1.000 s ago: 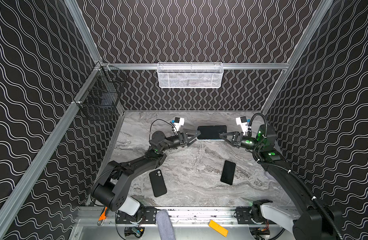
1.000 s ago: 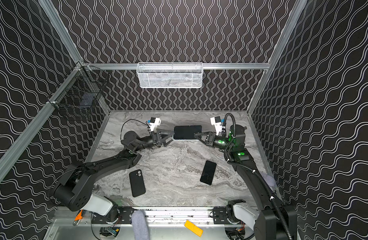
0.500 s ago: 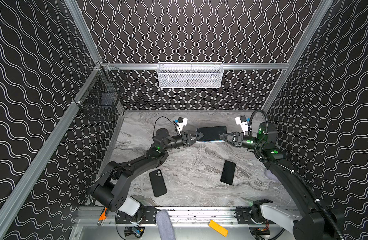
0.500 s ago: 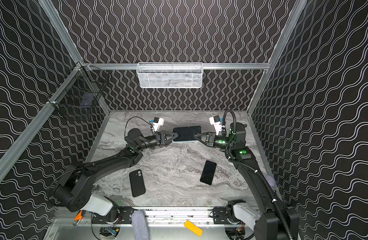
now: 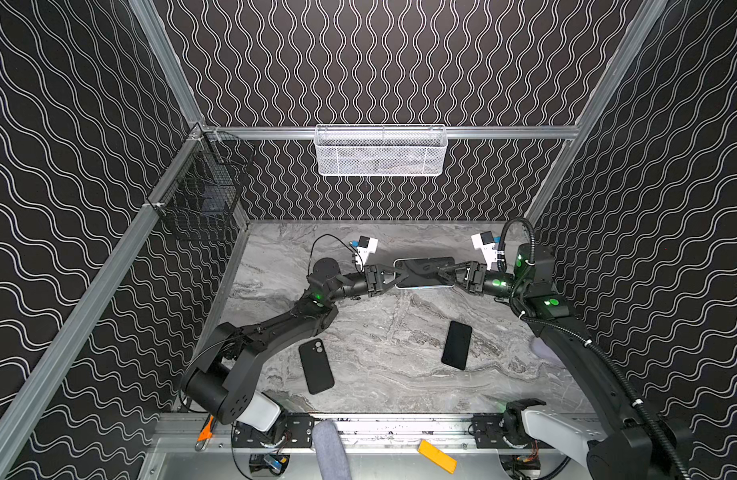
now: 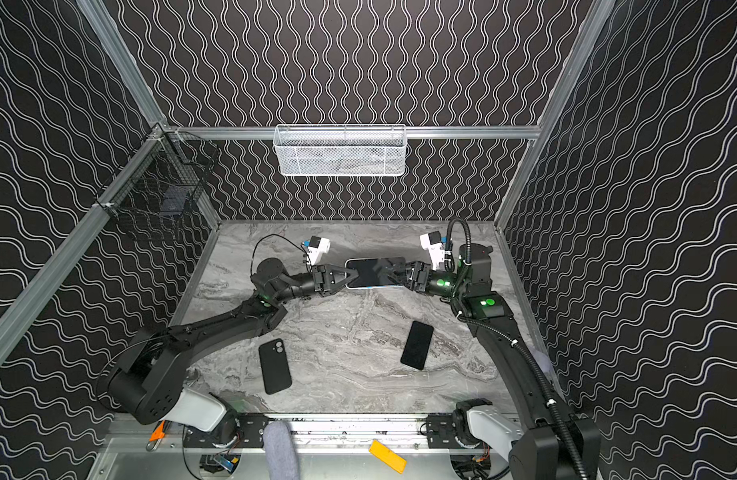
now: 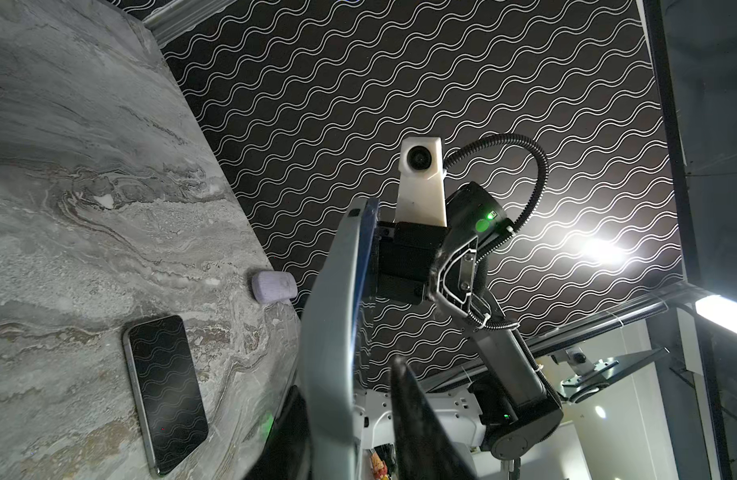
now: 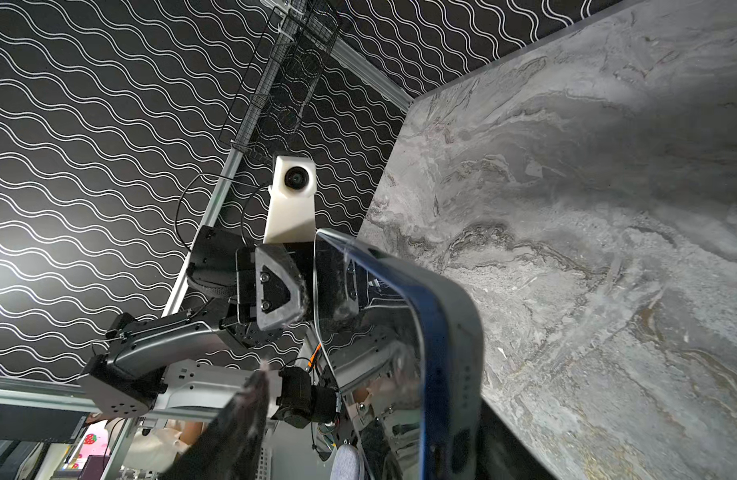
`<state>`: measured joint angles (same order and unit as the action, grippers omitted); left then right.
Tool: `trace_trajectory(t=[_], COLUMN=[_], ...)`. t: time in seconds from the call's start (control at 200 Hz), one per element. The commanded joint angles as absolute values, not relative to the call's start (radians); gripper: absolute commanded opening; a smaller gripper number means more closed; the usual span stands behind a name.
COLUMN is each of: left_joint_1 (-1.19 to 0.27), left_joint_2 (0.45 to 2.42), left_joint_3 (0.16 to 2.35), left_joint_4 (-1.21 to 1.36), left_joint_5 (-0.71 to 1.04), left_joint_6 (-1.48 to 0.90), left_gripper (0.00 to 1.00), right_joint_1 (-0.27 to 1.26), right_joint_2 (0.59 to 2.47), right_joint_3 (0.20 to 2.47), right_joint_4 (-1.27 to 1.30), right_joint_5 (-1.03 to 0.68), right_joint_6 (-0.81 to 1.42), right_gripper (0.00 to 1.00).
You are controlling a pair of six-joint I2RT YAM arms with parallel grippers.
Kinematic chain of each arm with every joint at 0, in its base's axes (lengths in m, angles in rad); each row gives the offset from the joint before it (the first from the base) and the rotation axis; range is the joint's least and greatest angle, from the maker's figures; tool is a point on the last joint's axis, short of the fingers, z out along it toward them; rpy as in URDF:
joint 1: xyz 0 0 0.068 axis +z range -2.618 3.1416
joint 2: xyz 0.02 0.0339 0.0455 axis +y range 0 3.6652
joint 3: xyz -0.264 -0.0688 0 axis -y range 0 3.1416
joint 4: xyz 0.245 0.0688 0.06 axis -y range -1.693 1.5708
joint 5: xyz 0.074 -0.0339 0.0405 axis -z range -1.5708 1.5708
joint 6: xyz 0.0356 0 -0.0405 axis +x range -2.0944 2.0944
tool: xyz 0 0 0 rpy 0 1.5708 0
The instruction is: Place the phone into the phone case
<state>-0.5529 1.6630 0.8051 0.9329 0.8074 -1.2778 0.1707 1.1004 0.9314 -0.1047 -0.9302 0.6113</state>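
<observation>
Top views both show the phone (image 5: 423,269) up off the desk (image 5: 379,332), close to the far edge and roughly midway between the left and right edges, slung between the two claws. The left gripper (image 5: 400,276) sits on one short end with its jaws narrow. But the left wrist view shows a sliver of gap between the screen side and one finger (image 7: 410,415), so I honestly can't tell if it's clamped or just close. The right gripper (image 5: 443,274) is at the other short end with its jaws spread, and the right wrist view has a finger (image 8: 238,436) well clear of the glass, so no grip there.

What worries me: if the left side isn't properly biting, the phone tips and drops onto the marble. Even with a good bite, one short end is a lousy handle on slick glass, so it could sag or twist.

Count:
- two phones, the second phone (image 5: 457,345) lying flat toward the right edge
- one black phone case (image 5: 315,365) near the front edge, left of middle
- one lilac pod (image 7: 274,286) at the right edge
- two wall baskets: white mesh basket (image 5: 381,151), black wire basket (image 5: 200,195)
</observation>
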Motion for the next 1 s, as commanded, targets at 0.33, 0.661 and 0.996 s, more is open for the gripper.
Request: trace_trajectory(t=[0.33, 0.661, 0.996], left_joint_1=[-0.559, -0.560, -0.559], left_joint_2=[1.689, 1.726, 1.684], left_joint_3=[0.795, 0.802, 0.806], left_joint_4=[1.011, 1.165, 1.125], left_joint_5=[0.819, 0.838, 0.860], left_joint_6=[-1.280, -1.377, -1.347], left_gripper=[0.09, 0.00, 0.00], right_joint_1=[0.172, 0.169, 0.134], right_joint_2=[1.056, 1.041, 1.037], right_joint_3=[0.931, 0.907, 0.865], right_joint_4=[0.009, 0.048, 0.202], right_joint_5=[-0.917, -0.912, -0.906], right_joint_6=[0.643, 0.674, 0.797], right_gripper=[0.73, 0.73, 0.87])
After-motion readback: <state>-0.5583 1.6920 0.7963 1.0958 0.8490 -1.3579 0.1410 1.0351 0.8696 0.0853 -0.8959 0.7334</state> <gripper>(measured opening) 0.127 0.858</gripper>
